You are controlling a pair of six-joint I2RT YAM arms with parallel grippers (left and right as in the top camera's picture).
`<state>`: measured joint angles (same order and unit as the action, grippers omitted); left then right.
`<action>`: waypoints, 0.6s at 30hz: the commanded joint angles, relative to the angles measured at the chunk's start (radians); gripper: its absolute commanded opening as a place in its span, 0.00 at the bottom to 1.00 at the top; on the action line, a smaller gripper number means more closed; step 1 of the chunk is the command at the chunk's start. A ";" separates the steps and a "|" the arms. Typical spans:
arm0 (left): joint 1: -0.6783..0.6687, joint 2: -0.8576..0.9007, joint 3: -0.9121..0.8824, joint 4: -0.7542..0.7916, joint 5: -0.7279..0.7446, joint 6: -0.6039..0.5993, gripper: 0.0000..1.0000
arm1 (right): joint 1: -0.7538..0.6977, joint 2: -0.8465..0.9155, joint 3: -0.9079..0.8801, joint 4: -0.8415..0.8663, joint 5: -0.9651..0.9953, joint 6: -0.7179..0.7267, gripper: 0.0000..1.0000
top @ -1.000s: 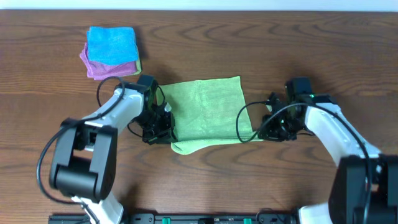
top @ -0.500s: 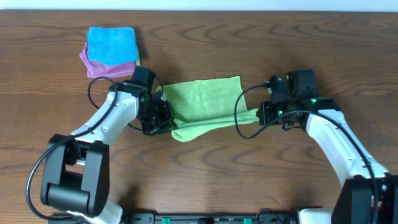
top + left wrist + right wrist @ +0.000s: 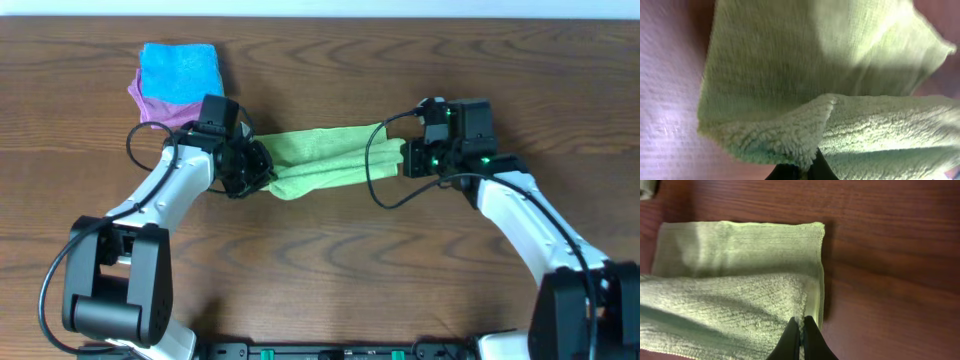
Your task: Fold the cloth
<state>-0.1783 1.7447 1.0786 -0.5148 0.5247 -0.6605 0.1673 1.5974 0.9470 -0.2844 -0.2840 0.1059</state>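
The lime-green cloth [image 3: 320,160] lies across the table's middle, its near half lifted and carried back over the far half. My left gripper [image 3: 262,172] is shut on the cloth's near left corner [image 3: 805,150]. My right gripper [image 3: 402,160] is shut on the near right corner [image 3: 801,322]. In the right wrist view the lifted layer [image 3: 730,305] hangs above the flat far part [image 3: 740,245], short of its far edge. In the left wrist view the cloth [image 3: 805,65] fills most of the frame.
A bright blue folded cloth [image 3: 180,70] sits on a purple folded cloth [image 3: 160,108] at the back left, close behind my left arm. Brown wooden table [image 3: 330,270] all around. Black cables loop beside both wrists.
Both grippers have moved toward the far side of the table, carrying the near edge of the cloth up and over. The visible cloth has narrowed from a near square to a thin strip.
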 commanded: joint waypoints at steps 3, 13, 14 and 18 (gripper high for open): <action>0.014 -0.006 -0.004 0.046 -0.135 -0.061 0.06 | 0.005 0.069 0.003 0.069 0.080 0.030 0.02; 0.014 0.044 -0.005 0.175 -0.198 -0.100 0.06 | 0.011 0.115 0.019 0.194 0.140 0.036 0.02; 0.014 0.064 -0.005 0.199 -0.193 -0.107 0.06 | 0.011 0.122 0.020 0.205 0.143 0.036 0.02; 0.015 0.098 -0.004 0.249 -0.193 -0.114 0.06 | 0.011 0.157 0.021 0.237 0.147 0.036 0.01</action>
<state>-0.1787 1.8130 1.0782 -0.2749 0.4034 -0.7605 0.1860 1.7164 0.9493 -0.0582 -0.2264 0.1303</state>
